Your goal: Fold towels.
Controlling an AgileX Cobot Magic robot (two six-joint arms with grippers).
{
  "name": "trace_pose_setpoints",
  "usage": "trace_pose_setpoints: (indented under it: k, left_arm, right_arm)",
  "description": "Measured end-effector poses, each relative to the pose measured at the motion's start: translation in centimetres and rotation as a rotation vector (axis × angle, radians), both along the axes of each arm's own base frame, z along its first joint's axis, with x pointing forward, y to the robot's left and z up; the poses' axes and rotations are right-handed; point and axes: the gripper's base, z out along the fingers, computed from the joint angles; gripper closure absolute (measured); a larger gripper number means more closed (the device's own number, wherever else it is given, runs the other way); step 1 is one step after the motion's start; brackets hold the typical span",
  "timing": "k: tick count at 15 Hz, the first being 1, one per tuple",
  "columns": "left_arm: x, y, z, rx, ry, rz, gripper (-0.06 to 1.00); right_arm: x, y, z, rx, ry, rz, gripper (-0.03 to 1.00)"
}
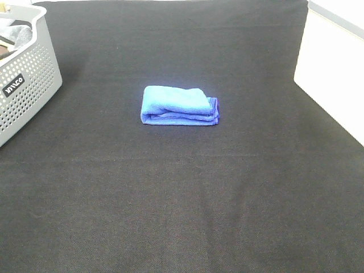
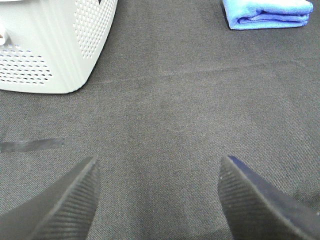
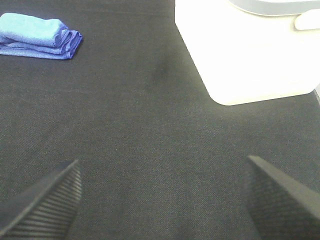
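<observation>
the bright royal-blue microfibre towel (image 1: 179, 106) sits folded into a compact stack, right around the middle of the black woven cloth table cover (image 1: 182, 199). layered edges face the camera's side, and the darker blue stitched border shows along its right end. from the left wrist the towel (image 2: 272, 14) lies well off from the gripper, and the same from the right wrist, where the towel (image 3: 39, 36) shows that darker edging clearly.

over on the left of the high view, a grey perforated plastic basket (image 1: 28, 85) stands on the cover, well apart from the towel, with light grey-white cloth showing inside. on the right edge, a white smooth-sided box (image 3: 250, 55) rests beside the black cover.

the left gripper (image 2: 160, 197) hangs over bare cover, ribbed fingers spread wide, nothing between them. the right gripper (image 3: 162, 197) too: fingers far apart, holding nothing, over bare cover.
</observation>
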Motion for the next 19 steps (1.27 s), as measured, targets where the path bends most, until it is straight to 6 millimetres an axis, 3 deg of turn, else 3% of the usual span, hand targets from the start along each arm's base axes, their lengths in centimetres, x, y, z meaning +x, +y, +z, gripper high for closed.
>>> trace_pose_setpoints:
  k: [5, 19]
  left_arm:
    - [-2.2, 0.1, 0.0, -0.003, -0.143, 0.024, 0.3]
    - [-2.2, 0.1, 0.0, -0.003, -0.143, 0.024, 0.3]
  right_arm:
    - [0.0, 0.0, 0.0, 0.0, 0.0, 0.0, 0.14]
    - [0.0, 0.0, 0.0, 0.0, 0.0, 0.0, 0.14]
